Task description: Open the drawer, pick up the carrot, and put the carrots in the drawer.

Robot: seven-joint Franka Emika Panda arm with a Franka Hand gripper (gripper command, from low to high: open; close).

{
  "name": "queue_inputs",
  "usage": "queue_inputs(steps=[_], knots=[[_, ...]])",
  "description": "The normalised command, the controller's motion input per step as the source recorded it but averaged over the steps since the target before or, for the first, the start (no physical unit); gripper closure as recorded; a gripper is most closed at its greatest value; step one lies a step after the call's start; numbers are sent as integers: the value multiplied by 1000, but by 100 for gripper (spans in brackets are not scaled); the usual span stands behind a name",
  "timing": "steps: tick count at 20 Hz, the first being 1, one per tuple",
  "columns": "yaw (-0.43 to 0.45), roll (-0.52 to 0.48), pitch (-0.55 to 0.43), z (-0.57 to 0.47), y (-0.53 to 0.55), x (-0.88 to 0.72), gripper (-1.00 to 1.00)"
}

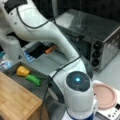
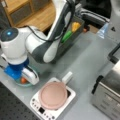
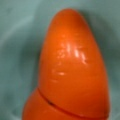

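The drawer (image 1: 10, 71) (image 2: 72, 41) stands pulled out from the wooden-topped cabinet (image 1: 15, 100) and holds a yellow toy vegetable (image 1: 23, 71) (image 2: 75, 25) and a green one (image 1: 33, 80) (image 2: 66, 36). The orange carrot (image 1: 51, 49) (image 2: 85, 29) sits near the white appliance in a pale dish. My gripper (image 1: 45, 50) is right at the carrot, its blue and white hand over the carrot in a front view. In the wrist view the carrot (image 3: 72, 72) fills the picture, tip up, over a pale grey-green surface; no fingers show there.
A silver toaster oven (image 1: 100, 37) (image 2: 110, 92) with black knobs stands to one side. A pink pan (image 1: 105, 95) (image 2: 53, 95) rests on a white appliance beside my gripper. The carrot lies in a pale dish under my gripper.
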Motion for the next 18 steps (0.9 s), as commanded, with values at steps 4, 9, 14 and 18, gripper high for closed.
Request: queue_inputs(steps=[4,9,14,18], knots=[[-82,-96,69,-116,164,163,-100],[-85,-96,65,-129,171,156,-100],[-89,-80,48,-180,203,162,-100],[-90,-78,62,-235,252,103,-100]])
